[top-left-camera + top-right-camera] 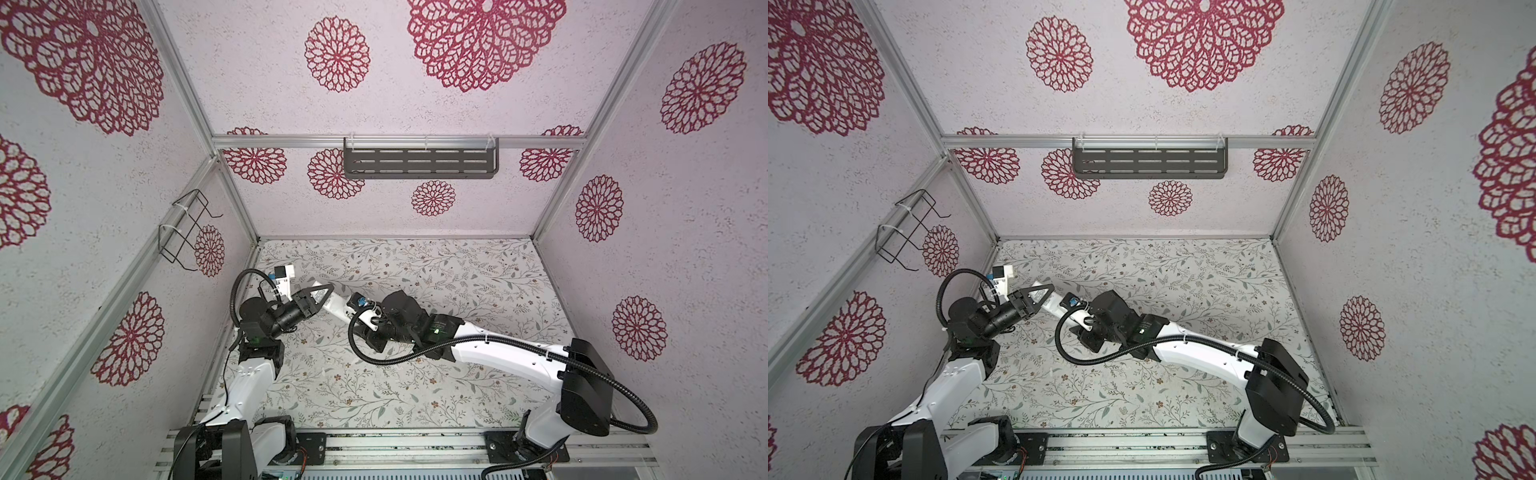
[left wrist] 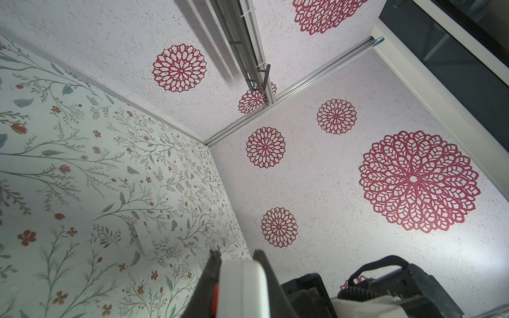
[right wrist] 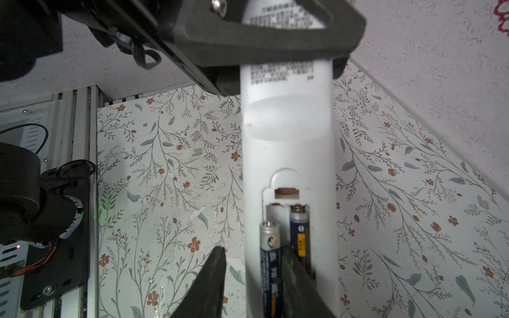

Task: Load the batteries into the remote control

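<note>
— Where is the remote?
— The remote (image 3: 286, 132), a long bar of smooth white plastic, is held above the floral-printed table (image 3: 165, 165). Its plain back faces the right wrist camera, with small grey print near one end. The left gripper (image 1: 322, 294) is clamped tight across that end with its black triangular fingers (image 2: 213, 275).
— And the batteries?
— One battery (image 3: 299, 228), a slim dark-blue cylinder with a silvery cap and an orange mark, lies in one slot of the uncovered recess. The second battery (image 3: 270, 247), grey-banded above dark blue, sits over the other slot, its cap short of the far contact. I cannot tell whether it is fully down.
— Is the right gripper holding it?
— No. The right gripper (image 3: 252, 249) straddles it with jaws parted. One matte black finger is just beside it, and white plastic shows between it and the other finger.
</note>
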`<state>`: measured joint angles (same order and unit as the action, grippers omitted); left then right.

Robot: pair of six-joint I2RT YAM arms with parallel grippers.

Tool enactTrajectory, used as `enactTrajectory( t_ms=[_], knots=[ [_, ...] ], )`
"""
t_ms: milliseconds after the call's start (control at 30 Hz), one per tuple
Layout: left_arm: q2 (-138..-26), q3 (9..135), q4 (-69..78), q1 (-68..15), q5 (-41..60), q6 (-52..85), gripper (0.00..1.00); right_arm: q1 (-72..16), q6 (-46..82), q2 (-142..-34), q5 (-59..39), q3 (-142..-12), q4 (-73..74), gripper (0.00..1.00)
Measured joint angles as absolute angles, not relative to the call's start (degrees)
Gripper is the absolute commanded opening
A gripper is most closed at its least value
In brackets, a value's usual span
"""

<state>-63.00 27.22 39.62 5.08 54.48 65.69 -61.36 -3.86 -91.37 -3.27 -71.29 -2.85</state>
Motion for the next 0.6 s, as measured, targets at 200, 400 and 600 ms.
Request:
enactTrajectory(
  t_ms=[200,400,600],
  knots=[
    [-63.00,27.22,39.66,5.08,54.22,65.84,0.00,-60.77,-3.84,-91.37,-4.38,-71.29,-2.79,0.36],
    [-63.09,27.22,39.94,5.06,53.45,65.95,0.00,-60.23,-2.98,-91.37,-5.41,-71.29,-2.59,0.42],
    [-63.77,27.22,41.10,4.97,53.30,66.59,0.00,-59.79,-2.39,-91.29,-6.70,-71.31,-2.35,0.46]
  ],
)
